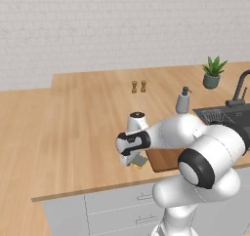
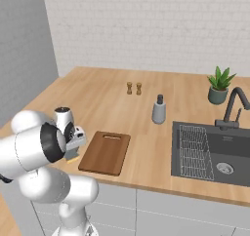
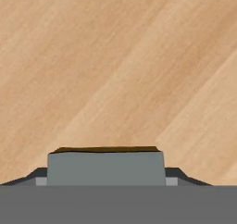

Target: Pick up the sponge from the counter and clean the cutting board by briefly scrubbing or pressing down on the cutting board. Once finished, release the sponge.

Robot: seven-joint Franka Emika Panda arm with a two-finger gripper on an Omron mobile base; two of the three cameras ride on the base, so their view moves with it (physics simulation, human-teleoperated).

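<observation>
Sponge [image 3: 106, 167] is seen flat on the counter [image 1: 73, 127], just left of the cutting board [image 2: 105, 152], framed between the gripper [image 1: 131, 158] tips. It looks clamped. Pickup step judged underway; next, lift and carry onto the board.

Place: a rendered home kitchen.
Worktop: a long light-wood counter [image 2: 107, 101] with grey drawer fronts [image 1: 117, 206] beneath.
Sink: a dark sunken sink [image 2: 215, 154] with a black tap [image 2: 233, 103], set into the counter's right end.
Wall: white painted brick [image 2: 146, 25] behind the counter.
Kitchen items: a dark brown cutting board [image 2: 106, 152], a grey soap dispenser [image 2: 158, 109], two small wooden shakers [image 2: 134, 88], and a potted green plant [image 2: 219, 86].
</observation>
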